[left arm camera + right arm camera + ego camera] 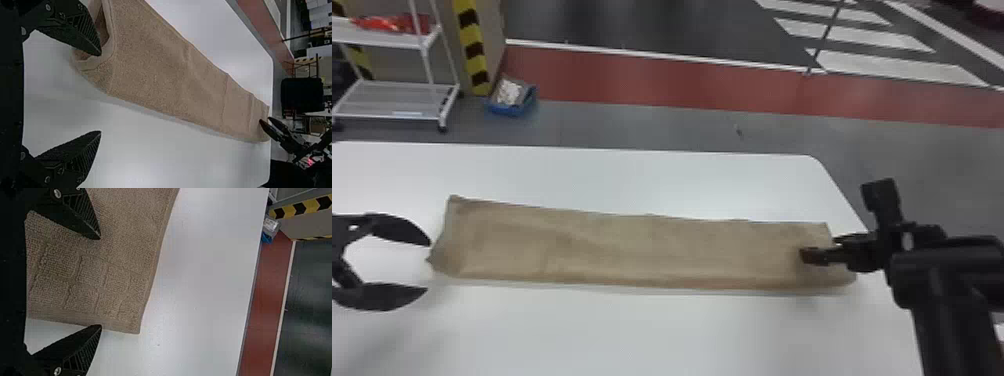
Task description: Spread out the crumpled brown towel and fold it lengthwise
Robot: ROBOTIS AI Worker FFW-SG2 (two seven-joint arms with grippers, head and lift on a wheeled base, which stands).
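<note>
The left pincer (428,267) stands open at the left end of the towel (642,250), its two fingers well apart and nothing between them gripped. In the left wrist view, one finger overlaps the towel's end; the other is over bare table (632,330). The right pincer (818,248) is also open and grips nothing. In the right wrist view, one finger is over the towel and the other is at its end edge.

The towel is folded lengthwise into a long, narrow strip. It spans the table between the two pincers, with its right end beneath the right pincer. The end at the left pincer gapes slightly, showing an inner layer. The material is brown, with a raised block pattern near the right pincer.

Surface: white, smooth and flat, with soft reflections. A faint shadow lies on the near side of the towel, close to the right pincer. The far edge of the table runs beyond both pincers and ends in a rounded corner beyond the right one.

Room: a white cart (397,97) stands on the floor (632,120) beyond the left pincer, with red items (392,23) on its upper shelf. Beside it are a pillar (494,35) with yellow-and-black tape (472,45) and a blue bin (512,107). A red floor band (657,77) crosses beyond both pincers. White stripes (862,37) mark the dark floor farther out, beyond the right pincer.
</note>
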